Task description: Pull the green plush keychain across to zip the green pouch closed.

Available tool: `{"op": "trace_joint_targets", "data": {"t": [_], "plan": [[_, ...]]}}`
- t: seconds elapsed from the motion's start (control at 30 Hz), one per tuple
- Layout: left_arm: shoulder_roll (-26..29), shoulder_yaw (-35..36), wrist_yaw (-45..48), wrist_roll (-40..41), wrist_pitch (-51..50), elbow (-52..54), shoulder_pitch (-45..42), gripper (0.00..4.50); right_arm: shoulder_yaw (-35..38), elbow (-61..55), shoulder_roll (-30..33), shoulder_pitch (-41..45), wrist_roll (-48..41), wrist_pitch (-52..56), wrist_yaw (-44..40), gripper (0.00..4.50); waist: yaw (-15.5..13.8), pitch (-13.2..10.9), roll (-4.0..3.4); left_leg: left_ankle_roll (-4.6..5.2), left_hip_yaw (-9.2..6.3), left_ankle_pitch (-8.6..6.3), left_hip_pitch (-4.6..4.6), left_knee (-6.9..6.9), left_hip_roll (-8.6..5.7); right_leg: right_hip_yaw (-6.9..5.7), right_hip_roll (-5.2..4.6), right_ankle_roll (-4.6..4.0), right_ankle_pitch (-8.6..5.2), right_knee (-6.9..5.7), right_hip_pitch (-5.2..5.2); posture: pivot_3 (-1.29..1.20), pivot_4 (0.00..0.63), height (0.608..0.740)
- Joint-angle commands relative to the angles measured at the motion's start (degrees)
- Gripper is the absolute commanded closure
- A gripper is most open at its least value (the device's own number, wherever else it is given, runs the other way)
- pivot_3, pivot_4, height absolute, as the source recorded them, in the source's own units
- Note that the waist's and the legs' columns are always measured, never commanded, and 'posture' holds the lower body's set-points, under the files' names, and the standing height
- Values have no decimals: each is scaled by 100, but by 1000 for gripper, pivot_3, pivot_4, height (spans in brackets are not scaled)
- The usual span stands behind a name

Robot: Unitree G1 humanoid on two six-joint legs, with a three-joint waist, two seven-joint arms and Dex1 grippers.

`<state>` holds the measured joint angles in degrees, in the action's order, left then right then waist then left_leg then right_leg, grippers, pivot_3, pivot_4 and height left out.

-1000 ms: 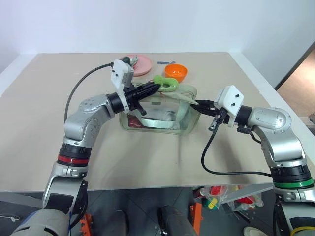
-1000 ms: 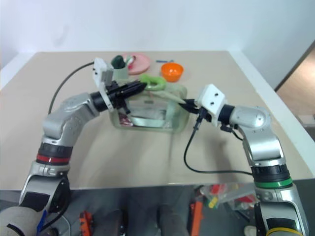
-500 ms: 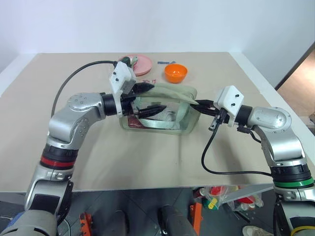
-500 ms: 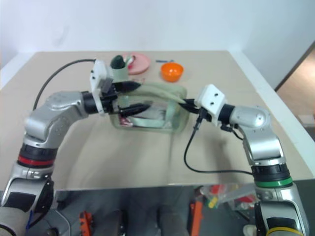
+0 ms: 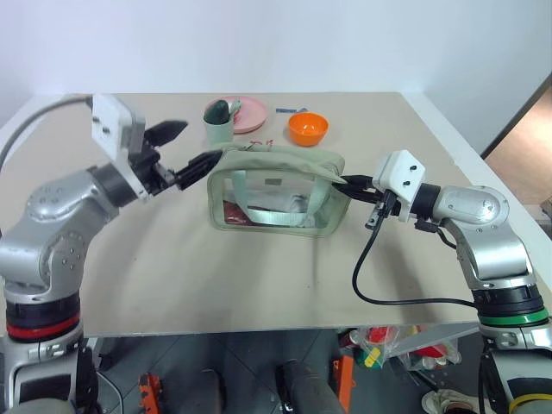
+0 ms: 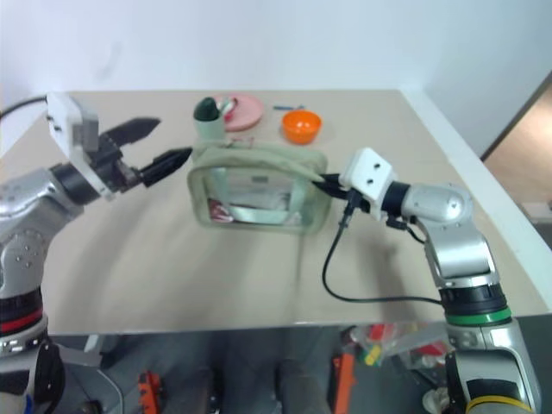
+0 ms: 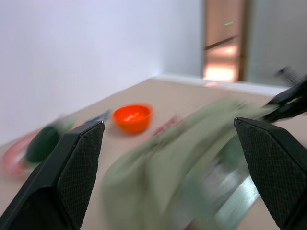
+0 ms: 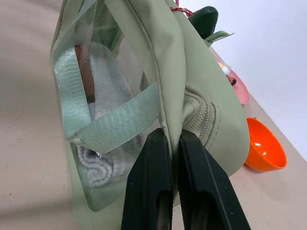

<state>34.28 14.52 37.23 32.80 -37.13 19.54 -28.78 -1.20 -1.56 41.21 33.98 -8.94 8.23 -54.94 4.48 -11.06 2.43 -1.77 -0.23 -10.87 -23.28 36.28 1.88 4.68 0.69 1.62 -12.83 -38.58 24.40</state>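
The boxy sage-green fabric pouch with clear plastic side panels (image 5: 274, 190) sits mid-table on the beige tabletop (image 5: 259, 276), upright, its top zipper apparently drawn shut along the fabric top; through the clear panel a rolled pale cloth and something red show inside. The right gripper (image 5: 348, 183) has its two black fingers (image 8: 158, 191) clamped together on the fabric seam at the pouch's right end, just below the zipper's end. This looks like an anchor grip, holding the pouch steady so a pull along the zipper does not drag it across the table. The left gripper (image 5: 191, 147) hovers just off the pouch's left end, jaws spread wide, nothing between them and nothing touched; the lower fingertip (image 5: 211, 159) sits very near the pouch's top-left corner, but a small gap shows. The small lime-green plush ring keychain cannot be made out clearly. A tiny red-pink bit shows just behind the top edge of the pouch (image 5: 252, 147), a little left of its middle, probably its ring, but that is too small to confirm. Behind the pouch stand a pale green cup holding a dark green thing (image 5: 218, 128), a pink plate (image 5: 250, 110) and an orange bowl (image 5: 308, 128), all well apart from both grippers. Judged from this, the zipping looks done or nearly done, with only the right grip left to let go.
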Motion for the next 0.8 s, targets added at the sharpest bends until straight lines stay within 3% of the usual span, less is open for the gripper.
{"op": "trace_joint_targets", "data": {"t": [0.03,0.23,0.3,0.7,0.8], "plan": [[19,-28,-34,-305,517,67,358,34,-39,-21,47,53,1,-37,-87,4500,0,0,0,0,1,0,0,0,0,1,0,-1,0,2,0,0,150,740],[-296,-338,53,-439,997,-343,574,34,-54,-25,48,87,18,-41,-85,4500,-5,0,2,0,4,0,-2,1,0,2,-2,-16,-7,14,-5,0,150,740],[-373,-422,57,-481,1091,-471,548,529,-51,-39,48,93,19,-25,-78,4500,-4,0,1,0,6,0,-2,1,0,4,-2,-15,-4,20,-5,0,150,740],[-677,-761,293,-572,1468,-1306,22,4483,-22,-259,51,40,-35,107,-55,4500,-2,0,1,2,8,-1,-5,-1,0,6,-1,5,9,29,-6,0,150,740],[-700,-836,364,-593,1511,-1383,-81,4483,6,-392,64,-19,-68,153,-56,4500,-2,0,1,3,7,-2,-7,-3,1,4,-1,16,15,31,-5,0,150,740]]}}
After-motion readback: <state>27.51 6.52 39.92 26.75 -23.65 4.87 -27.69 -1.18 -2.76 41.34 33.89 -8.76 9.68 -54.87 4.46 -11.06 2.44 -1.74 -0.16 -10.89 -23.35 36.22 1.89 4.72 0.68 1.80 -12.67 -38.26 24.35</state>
